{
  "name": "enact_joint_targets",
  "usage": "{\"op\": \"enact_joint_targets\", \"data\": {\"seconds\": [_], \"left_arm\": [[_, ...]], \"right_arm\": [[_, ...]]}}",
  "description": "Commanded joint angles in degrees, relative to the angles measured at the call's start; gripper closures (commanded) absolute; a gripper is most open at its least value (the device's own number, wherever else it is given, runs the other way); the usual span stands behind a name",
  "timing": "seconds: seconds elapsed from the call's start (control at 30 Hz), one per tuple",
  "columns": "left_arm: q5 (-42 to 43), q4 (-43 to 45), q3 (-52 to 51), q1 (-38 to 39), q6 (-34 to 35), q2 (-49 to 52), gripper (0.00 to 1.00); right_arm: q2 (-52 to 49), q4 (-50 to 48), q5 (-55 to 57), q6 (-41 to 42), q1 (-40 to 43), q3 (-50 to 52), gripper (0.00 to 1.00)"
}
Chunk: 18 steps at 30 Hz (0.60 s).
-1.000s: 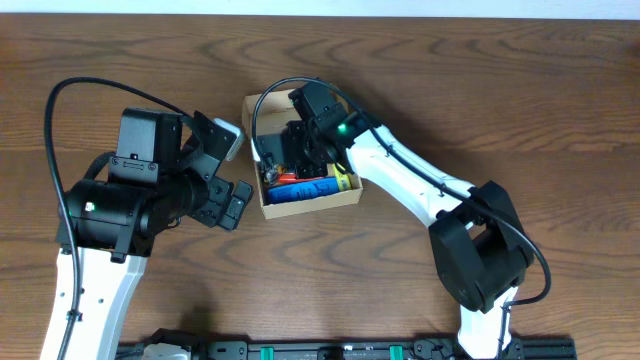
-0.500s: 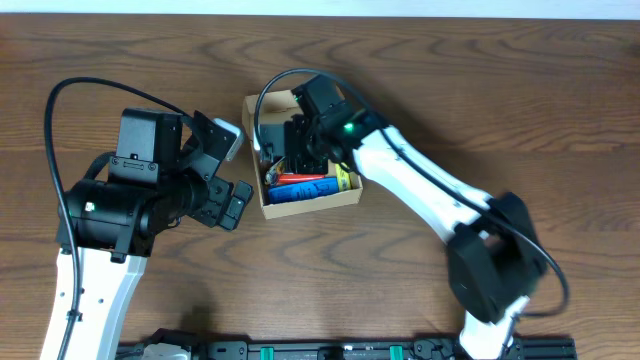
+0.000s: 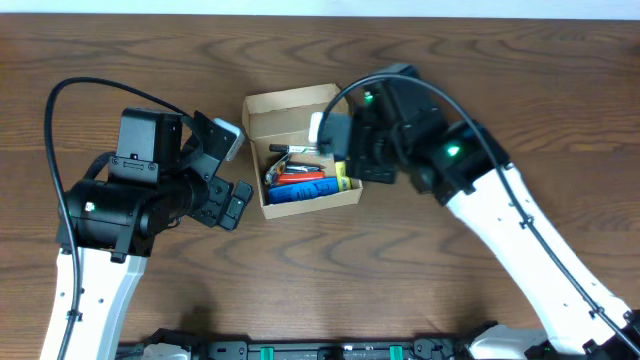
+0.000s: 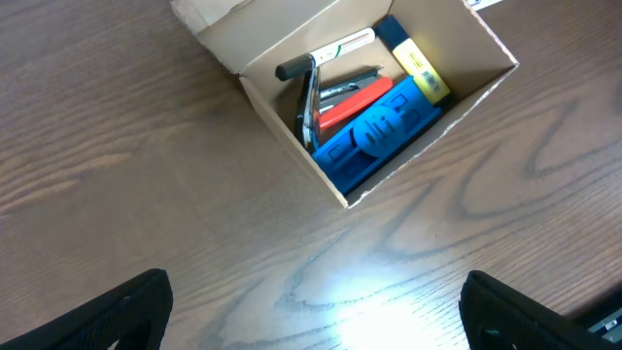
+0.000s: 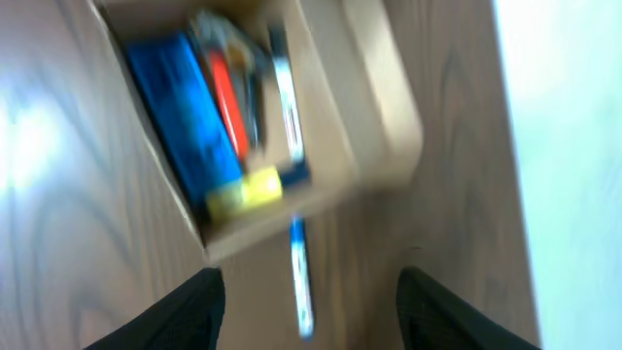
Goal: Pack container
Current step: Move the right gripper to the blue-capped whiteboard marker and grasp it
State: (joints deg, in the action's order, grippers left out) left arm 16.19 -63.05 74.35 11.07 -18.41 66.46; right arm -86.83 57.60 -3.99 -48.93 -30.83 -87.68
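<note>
At centre left of the overhead view, the left gripper (image 3: pixel 233 170) hangs empty, fingers wide apart. The container (image 3: pixel 288 106) sits upper middle, flap open, holding pens (image 3: pixel 300 185). Just right of it, the right gripper (image 5: pixel 309 292) shows fingers apart, seemingly empty, though the view is blurred.

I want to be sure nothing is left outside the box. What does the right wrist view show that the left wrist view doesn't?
Right wrist only: the full length of a blue-and-white pen on the table beside the outer wall of the container, blurred; the left wrist view shows just a bit of it. Left wrist only: the left hand, open. Both: the open container holding a blue item, a red item and a yellow item.
</note>
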Motion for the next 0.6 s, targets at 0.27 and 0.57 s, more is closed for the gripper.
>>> {"op": "enact_joint_targets", "data": {"seconds": [0.27, 0.57], "left_arm": [[0.35, -0.22, 0.76, -0.2, -0.7, 0.17, 0.05], [0.35, -0.22, 0.76, -0.2, -0.7, 0.17, 0.05]], "right_arm": [[-6.95, 1.4, -1.16, 0.63, 16.55, 3.21, 0.32], [-18.12, 0.55, -4.42, -3.67, 20.41, 3.21, 0.27]]}}
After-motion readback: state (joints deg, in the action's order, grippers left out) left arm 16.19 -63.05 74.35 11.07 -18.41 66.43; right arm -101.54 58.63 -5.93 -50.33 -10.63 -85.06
